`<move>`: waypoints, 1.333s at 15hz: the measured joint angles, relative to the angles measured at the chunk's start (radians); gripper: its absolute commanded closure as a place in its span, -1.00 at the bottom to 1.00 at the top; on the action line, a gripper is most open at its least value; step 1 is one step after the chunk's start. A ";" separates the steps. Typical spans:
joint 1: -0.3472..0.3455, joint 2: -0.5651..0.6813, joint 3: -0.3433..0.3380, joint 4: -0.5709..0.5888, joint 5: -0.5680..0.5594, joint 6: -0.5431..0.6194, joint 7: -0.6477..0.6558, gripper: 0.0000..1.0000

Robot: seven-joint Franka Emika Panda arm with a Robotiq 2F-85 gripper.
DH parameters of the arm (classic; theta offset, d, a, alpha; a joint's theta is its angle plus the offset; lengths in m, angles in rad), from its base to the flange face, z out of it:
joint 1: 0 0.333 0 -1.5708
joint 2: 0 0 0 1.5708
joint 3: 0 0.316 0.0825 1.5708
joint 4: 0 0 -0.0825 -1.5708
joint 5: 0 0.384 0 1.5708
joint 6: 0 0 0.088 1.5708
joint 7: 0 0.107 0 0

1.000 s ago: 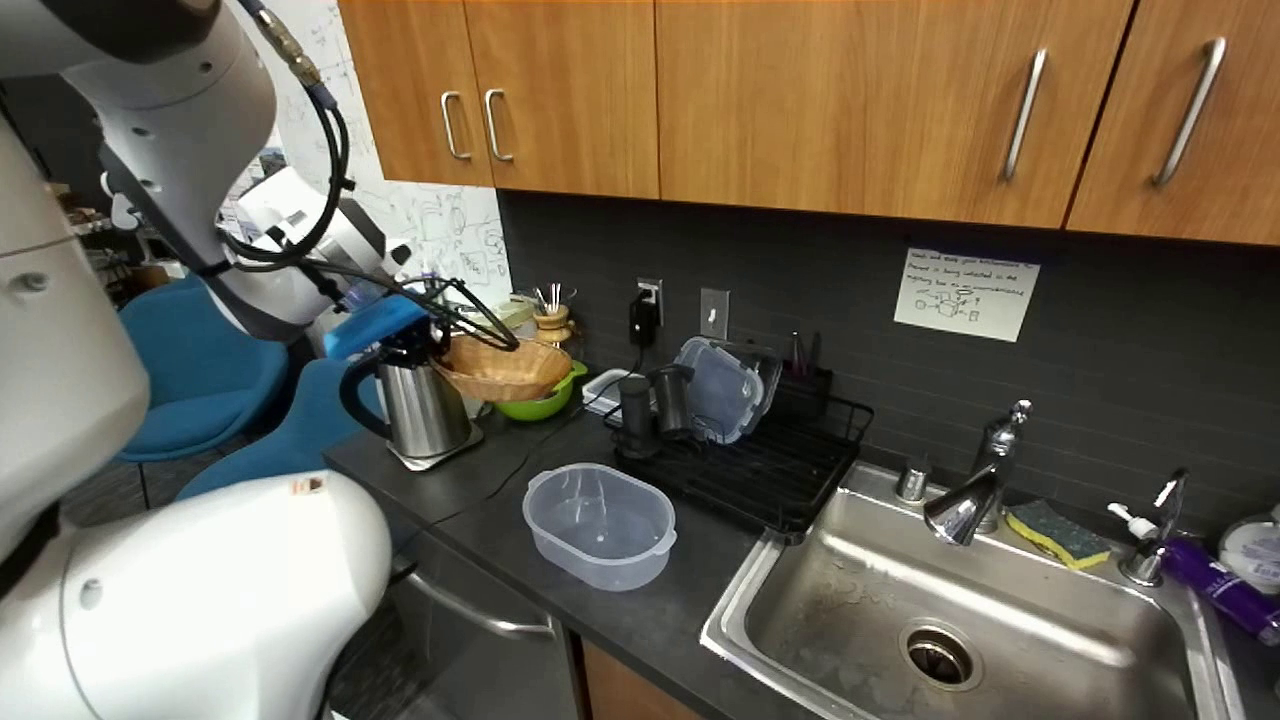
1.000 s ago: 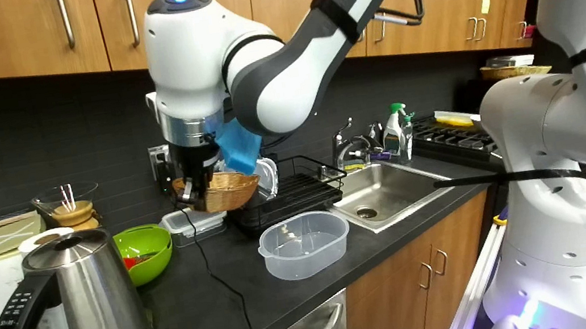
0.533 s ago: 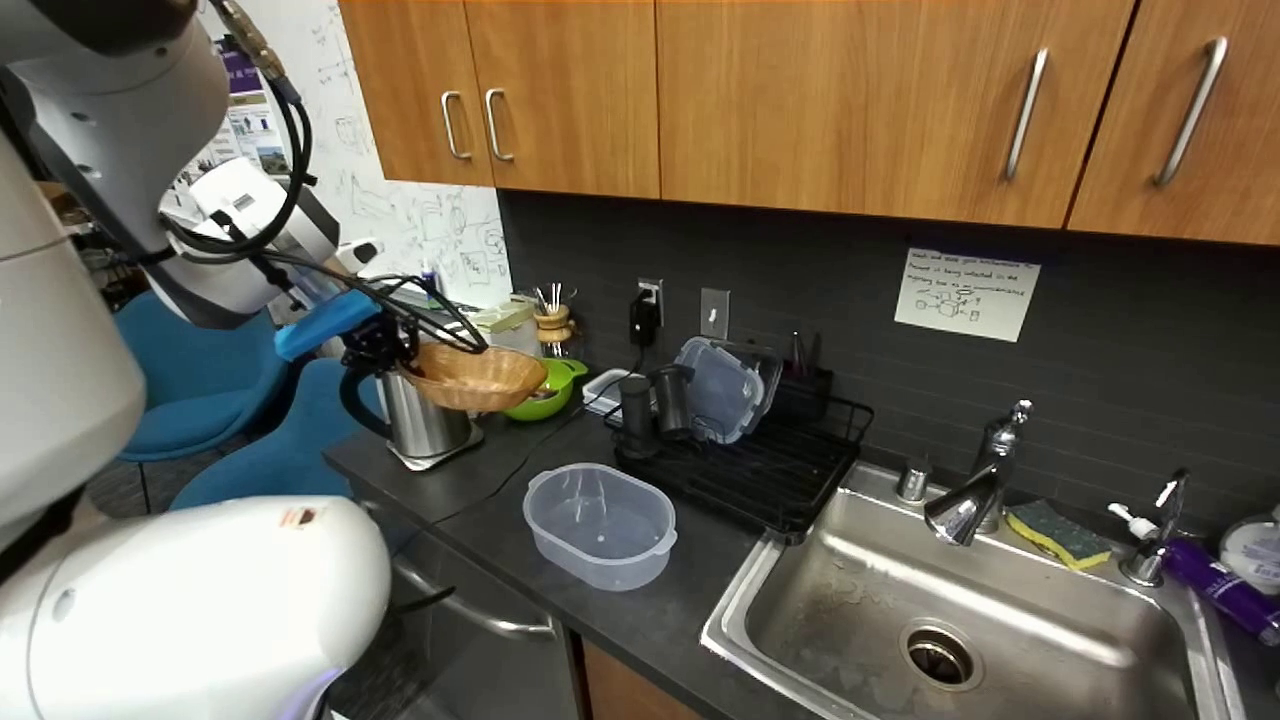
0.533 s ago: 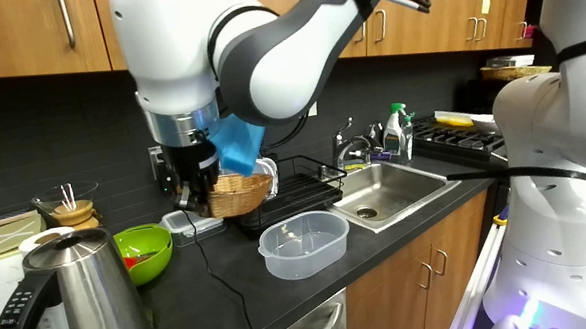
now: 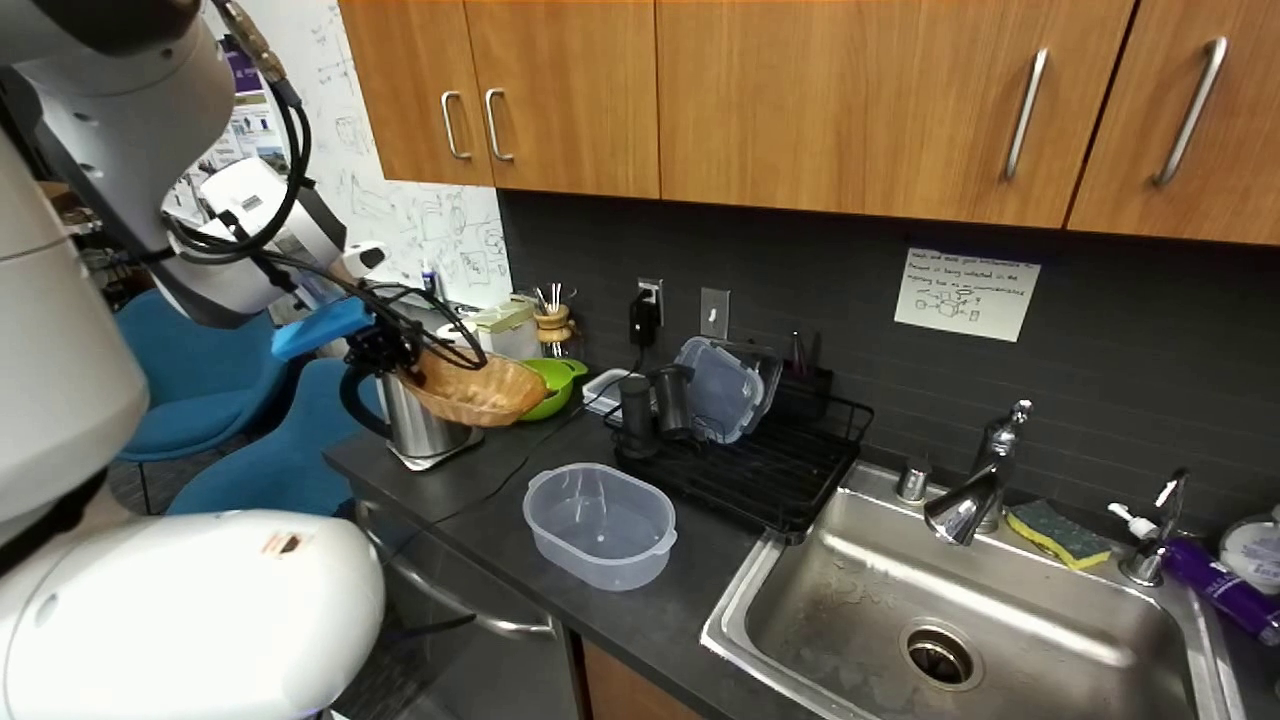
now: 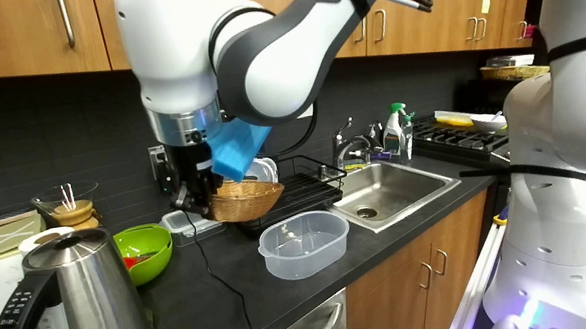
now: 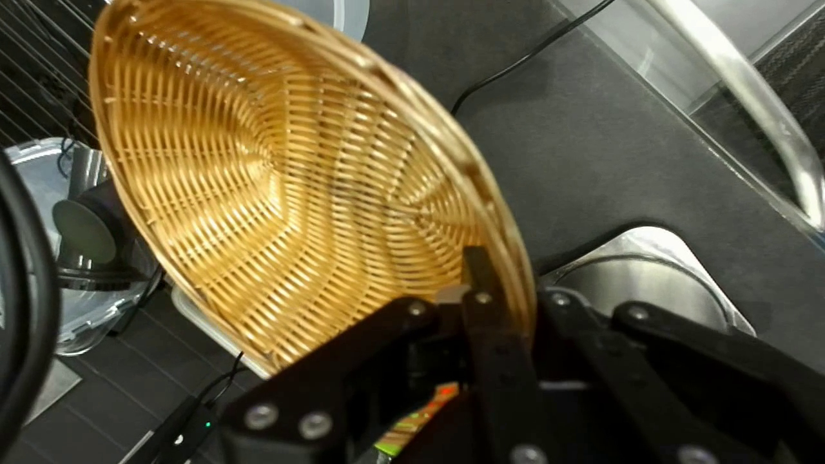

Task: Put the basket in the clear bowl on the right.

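The tan wicker basket [image 5: 485, 392] is in the air above the counter, tilted, in both exterior views [image 6: 247, 200]. It fills much of the wrist view [image 7: 290, 174], its inside empty. My gripper [image 5: 400, 368] is shut on the basket's rim at one end; the wrist view shows a finger inside the wall and the other outside it [image 7: 519, 290]. The clear bowl [image 5: 600, 568] is an oval plastic tub standing on the counter [image 6: 307, 263]. The basket is apart from it, higher and off to its left in both exterior views. The wrist view shows only the bowl's edge [image 7: 354, 16].
A steel kettle [image 6: 92, 307] and a green bowl [image 6: 152, 264] stand near the basket. A black dish rack [image 5: 750, 480] with containers is behind the clear bowl, and the sink [image 5: 760, 600] is beside it. A black cord [image 6: 230, 288] crosses the counter. Cabinets [image 5: 850, 110] hang above.
The basket and gripper have moved right and lower in one exterior view, and left and lower in another. The basket now tilts more, its far end dipping. The clear bowl has not moved.
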 measured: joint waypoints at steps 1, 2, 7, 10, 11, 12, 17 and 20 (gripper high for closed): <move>-0.013 0.001 0.008 -0.004 0.006 0.004 0.012 0.96; -0.024 0.001 0.013 -0.009 0.014 0.008 0.021 0.96; -0.058 0.002 0.023 -0.041 0.040 0.030 0.066 0.96; -0.075 0.001 0.024 -0.064 0.060 0.049 0.085 0.96; -0.080 0.000 0.024 -0.072 0.065 0.054 0.093 0.96; -0.084 -0.003 0.024 -0.082 0.072 0.059 0.098 0.96; -0.104 -0.029 0.024 -0.131 0.096 0.064 0.129 0.96; -0.112 -0.063 0.024 -0.164 0.099 0.050 0.143 0.96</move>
